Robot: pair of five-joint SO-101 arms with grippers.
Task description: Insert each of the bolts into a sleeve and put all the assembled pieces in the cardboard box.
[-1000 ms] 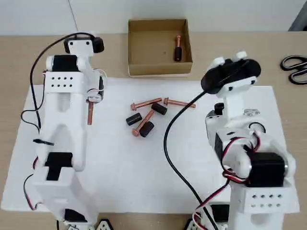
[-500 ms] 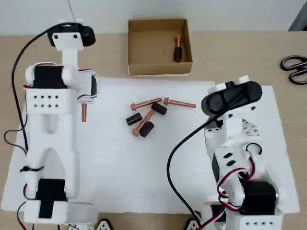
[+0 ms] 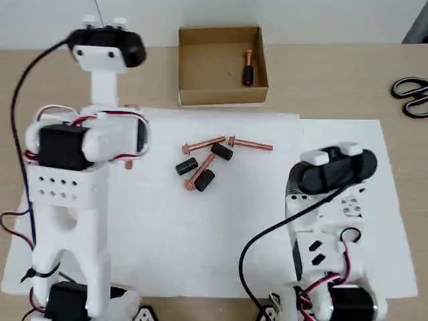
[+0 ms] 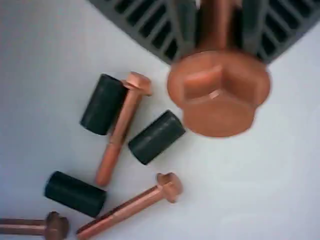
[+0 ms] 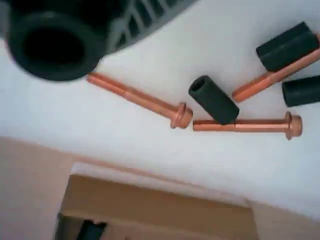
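My left gripper [image 4: 216, 25] is shut on a copper bolt [image 4: 218, 95], whose hex head faces the wrist camera; in the high view the bolt's tip [image 3: 128, 164] pokes out beneath the left arm, left of the pile. A black sleeve [image 5: 52, 47] is held end-on by my right gripper [image 5: 55, 20], which is shut on it. The right arm [image 3: 332, 175] sits to the right of the pile. On the white sheet [image 3: 200, 247] lie three loose bolts [image 3: 202, 144] [image 3: 251, 143] [image 3: 200, 172] and three black sleeves [image 3: 222, 152] [image 3: 186, 166] [image 3: 204, 180]. The cardboard box [image 3: 194, 63] holds one assembled piece [image 3: 248, 67].
Scissors [image 3: 411, 97] lie on the wooden table at the far right. The box stands just beyond the sheet's far edge. Bare sheet stretches between the two arms toward the near edge.
The right arm has drawn back toward the near edge. The left arm carried its bolt a little right; the right arm withdrew from beside the pile.
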